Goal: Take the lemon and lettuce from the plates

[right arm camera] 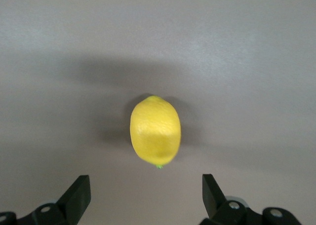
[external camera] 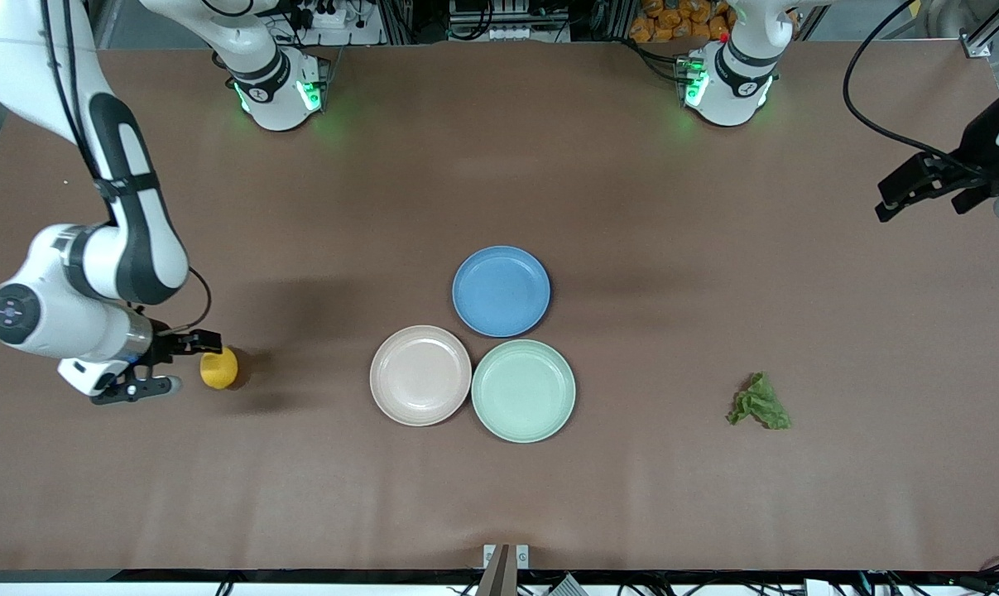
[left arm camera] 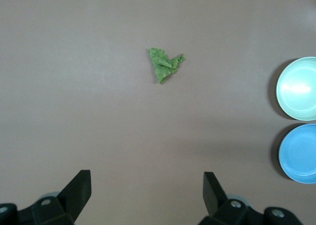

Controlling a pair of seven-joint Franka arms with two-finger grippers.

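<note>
We found the lemon (external camera: 218, 368) off its plate, lying on the brown table (external camera: 499, 497) toward the right arm's end — a smooth, oval, yellow fruit with a tiny green tip, well apart from the plates. The lettuce (external camera: 761, 402), a dark green crumpled leaf with ragged edges, lay on the table toward the left arm's end, likewise well apart from the plates.

Between them sat the beige-pink plate (external camera: 420, 375) and the mint green plate (external camera: 523, 390), both round, matte and holding nothing; their rims touched or nearly touched. A blue plate (external camera: 501, 290), also bare, sat just beside the pair, farther from the front camera.

The right gripper (external camera: 178, 362) was raised above the table near the lemon, its dark fingers (right arm camera: 75, 195) spread wide and clear of the fruit. The left gripper (external camera: 919, 192) hung high above the table at the left arm's end, well away from the lettuce — in the left wrist view its fingers (left arm camera: 74, 190) stood wide apart, gripping nothing. The table's cover looked smooth and matte, and nothing lay between either gripper and its nearby item.
</note>
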